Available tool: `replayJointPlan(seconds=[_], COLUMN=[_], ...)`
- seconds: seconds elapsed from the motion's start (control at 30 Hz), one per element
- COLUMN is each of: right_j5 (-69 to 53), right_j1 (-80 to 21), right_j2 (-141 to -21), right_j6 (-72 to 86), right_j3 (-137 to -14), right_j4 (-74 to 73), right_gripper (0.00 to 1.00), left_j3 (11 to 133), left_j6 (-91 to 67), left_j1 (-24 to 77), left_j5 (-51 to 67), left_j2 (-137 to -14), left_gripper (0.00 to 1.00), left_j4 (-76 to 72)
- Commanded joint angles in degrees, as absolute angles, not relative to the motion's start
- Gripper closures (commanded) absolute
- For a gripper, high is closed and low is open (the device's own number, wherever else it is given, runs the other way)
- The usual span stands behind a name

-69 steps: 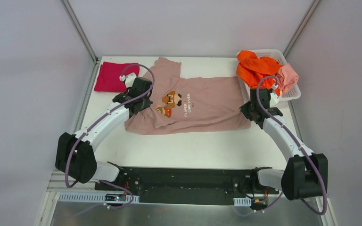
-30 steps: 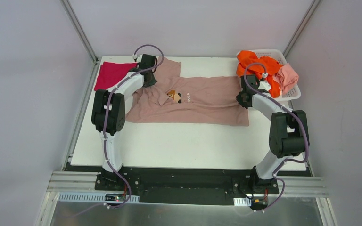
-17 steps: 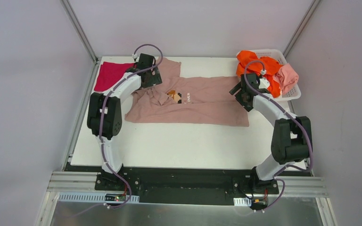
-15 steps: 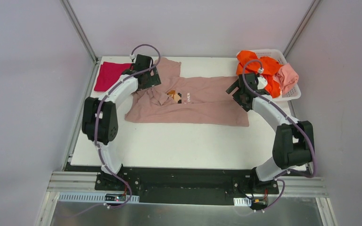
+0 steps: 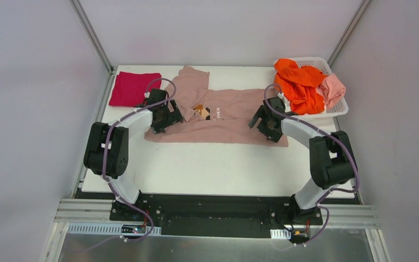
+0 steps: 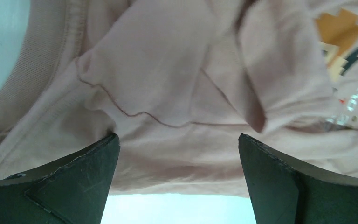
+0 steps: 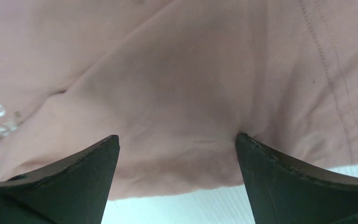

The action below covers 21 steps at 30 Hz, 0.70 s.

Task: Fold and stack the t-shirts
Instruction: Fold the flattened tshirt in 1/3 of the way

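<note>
A: Where is the dusty-pink t-shirt (image 5: 234, 117)?
B: Spread across the middle of the worktop (image 5: 213, 164), its left part rumpled into folds beside the pixel print.
A: And the grippers?
B: The left gripper (image 6: 177, 137) is over the rumpled left end and the right gripper (image 7: 177, 137) over the hem end. Both have their fingers spread wide, with cloth below them.
A: The others?
B: The crimson t-shirt (image 5: 133, 89) lies folded at the far-left corner. The orange t-shirt (image 5: 300, 82) and the salmon-pink t-shirt (image 5: 333, 88) are heaped in the basket (image 5: 339, 111).
</note>
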State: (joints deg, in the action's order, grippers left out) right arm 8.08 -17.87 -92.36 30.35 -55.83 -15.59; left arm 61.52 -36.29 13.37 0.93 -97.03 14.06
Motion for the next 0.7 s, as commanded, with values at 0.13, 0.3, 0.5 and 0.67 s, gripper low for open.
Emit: replayJointPlan(seconds=[0.13, 0.3, 0.5, 0.67], right_j5=[6.99, 6.04, 3.13, 5.72], right_j1=[-15.99, -15.91, -16.1, -20.95], right_j2=[-95.8, -89.67, -76.85, -64.65], right_j6=[30.41, 33.11, 37.34, 38.91], right_j3=[-54.2, -47.54, -36.88, -32.29], right_j4=[-17.29, -22.67, -27.7, -34.76], right_gripper=[0.01, 0.01, 0.01, 0.01], left_j3=[50.0, 38.9, 25.67, 16.63], left_j6=[-42.96, -46.42, -52.03, -57.41], left_j1=[6.0, 5.98, 6.06, 6.16], left_j5=[10.53, 7.7, -1.28, 3.1], left_j2=[-97.37, -85.43, -65.5, -44.0], left_gripper=[0.01, 0.01, 0.01, 0.01], left_j4=[3.16, 2.61, 15.92, 23.77])
